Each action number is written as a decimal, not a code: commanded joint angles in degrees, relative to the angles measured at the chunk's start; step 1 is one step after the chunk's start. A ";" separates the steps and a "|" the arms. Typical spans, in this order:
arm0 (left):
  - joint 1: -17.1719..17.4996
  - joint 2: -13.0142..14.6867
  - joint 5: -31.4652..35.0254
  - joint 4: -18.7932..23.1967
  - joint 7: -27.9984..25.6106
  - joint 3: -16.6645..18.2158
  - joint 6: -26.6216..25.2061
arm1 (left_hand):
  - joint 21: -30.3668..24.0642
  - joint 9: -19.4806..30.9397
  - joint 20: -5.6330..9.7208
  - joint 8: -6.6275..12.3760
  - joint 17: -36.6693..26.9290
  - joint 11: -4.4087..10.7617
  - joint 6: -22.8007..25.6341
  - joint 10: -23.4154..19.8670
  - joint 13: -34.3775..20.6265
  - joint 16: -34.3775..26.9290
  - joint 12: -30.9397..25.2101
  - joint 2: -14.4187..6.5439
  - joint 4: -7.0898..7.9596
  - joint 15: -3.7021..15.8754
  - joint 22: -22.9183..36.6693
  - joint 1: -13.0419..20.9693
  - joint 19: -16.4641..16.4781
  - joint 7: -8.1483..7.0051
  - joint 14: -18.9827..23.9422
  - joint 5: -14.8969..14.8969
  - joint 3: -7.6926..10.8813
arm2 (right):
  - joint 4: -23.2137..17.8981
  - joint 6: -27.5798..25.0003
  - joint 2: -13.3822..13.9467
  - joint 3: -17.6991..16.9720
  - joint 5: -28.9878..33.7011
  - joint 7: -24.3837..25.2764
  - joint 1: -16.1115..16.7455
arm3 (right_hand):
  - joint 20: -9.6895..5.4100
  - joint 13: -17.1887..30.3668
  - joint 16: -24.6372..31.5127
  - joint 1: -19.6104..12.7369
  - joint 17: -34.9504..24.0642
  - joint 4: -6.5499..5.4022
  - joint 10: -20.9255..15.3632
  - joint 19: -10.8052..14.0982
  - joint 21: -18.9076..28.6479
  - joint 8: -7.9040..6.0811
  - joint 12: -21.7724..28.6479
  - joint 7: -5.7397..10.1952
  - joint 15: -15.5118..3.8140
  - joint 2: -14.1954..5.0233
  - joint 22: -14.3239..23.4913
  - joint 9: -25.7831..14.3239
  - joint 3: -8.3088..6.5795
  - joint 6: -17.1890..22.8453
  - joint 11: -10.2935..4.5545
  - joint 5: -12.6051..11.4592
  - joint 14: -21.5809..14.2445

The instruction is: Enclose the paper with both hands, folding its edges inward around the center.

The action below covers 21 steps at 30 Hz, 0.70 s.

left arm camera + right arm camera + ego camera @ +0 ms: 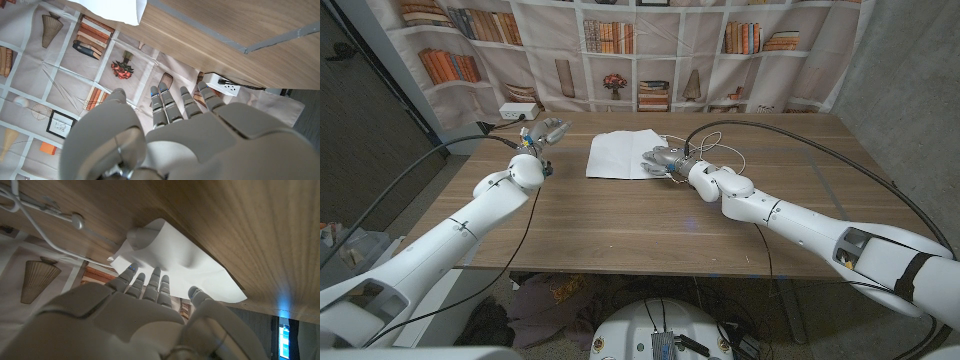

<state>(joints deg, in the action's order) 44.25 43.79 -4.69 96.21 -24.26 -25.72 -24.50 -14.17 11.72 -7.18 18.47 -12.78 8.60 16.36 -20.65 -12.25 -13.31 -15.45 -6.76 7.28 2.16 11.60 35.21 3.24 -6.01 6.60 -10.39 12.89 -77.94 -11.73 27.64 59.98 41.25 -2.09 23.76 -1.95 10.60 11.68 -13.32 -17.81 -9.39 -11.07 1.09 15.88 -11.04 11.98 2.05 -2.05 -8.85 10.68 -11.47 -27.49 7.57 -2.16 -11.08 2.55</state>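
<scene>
A white sheet of paper (618, 154) lies on the wooden table (640, 215), towards the back middle. My right hand (663, 160) is at the sheet's right edge with its fingers stretched out over it. In the right wrist view the fingertips (150, 280) reach the paper (175, 260), whose edge is lifted and curled near one corner; nothing is gripped. My left hand (546, 131) hovers to the left of the sheet, apart from it, fingers spread. In the left wrist view that hand (165, 135) is open and a corner of the paper (112, 10) shows beyond it.
A white power strip (515, 113) sits at the table's back left corner. A thin white cable loops on the table right of the paper, close behind my right hand. A cloth printed with bookshelves (620, 50) hangs behind the table.
</scene>
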 commanded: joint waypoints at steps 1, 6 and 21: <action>-4.31 -0.42 3.26 -5.79 2.55 -3.92 1.78 | 0.09 -0.01 -0.05 -0.15 0.00 -0.09 -0.01 0.38 -0.01 0.26 0.26 -0.17 -0.21 1.44 0.10 0.43 0.07 0.73 -0.27 -0.35 0.29 | 0.36 -1.67 -0.07 0.06 0.37 0.56 -0.28 | -3.84 0.20 0.46 0.62 -0.08 -0.14 -0.07 0.40 -0.18 -0.32 0.32 -0.07 -2.78 -2.19 0.10 -0.03 0.17 0.39 0.09 -0.08 0.09; -5.27 -1.02 3.23 -7.95 3.50 -4.33 2.69 | 0.12 0.01 -0.21 -0.12 -0.02 0.02 0.47 0.66 -0.02 0.51 0.50 -0.97 -0.14 1.31 0.11 0.49 -0.04 1.01 -0.94 -0.37 0.67 | 1.02 -1.74 -0.25 0.51 0.48 0.20 -0.69 | -3.82 0.20 0.47 0.64 -0.03 -0.10 -0.06 0.42 -0.22 -0.34 0.33 -0.05 -2.75 -2.21 0.10 -0.02 0.17 0.44 0.03 -0.09 0.08; -6.62 -1.23 -0.66 -14.31 7.31 -2.79 9.96 | 0.48 -0.01 -0.57 1.62 -0.14 -0.95 7.80 1.21 -0.11 0.89 1.32 -2.38 0.59 0.76 0.16 -1.01 -1.27 2.54 -2.62 -0.07 1.64 | 1.57 -1.49 -0.44 1.00 0.31 0.74 -0.97 | -3.74 0.20 0.49 0.80 0.12 -0.04 -0.13 0.35 -0.40 -0.16 0.39 -0.15 -2.68 -2.24 0.10 0.00 0.20 -0.14 -0.05 -0.13 0.07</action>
<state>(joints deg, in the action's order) 39.16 42.68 -4.03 85.74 -19.15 -28.66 -17.23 -13.73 11.73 -7.29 19.52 -12.79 7.99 22.96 -19.36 -12.26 -12.40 -14.38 -8.99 7.55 2.05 11.59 34.57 2.30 -3.77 4.06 -10.37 14.10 -76.67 -13.32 27.22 60.65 41.63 -1.65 22.98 -1.95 10.60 11.68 -13.12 -17.54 -9.40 -11.07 1.09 15.65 -11.04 11.95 2.06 -2.05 -9.05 10.68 -11.47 -27.50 7.57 -2.16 -11.09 2.55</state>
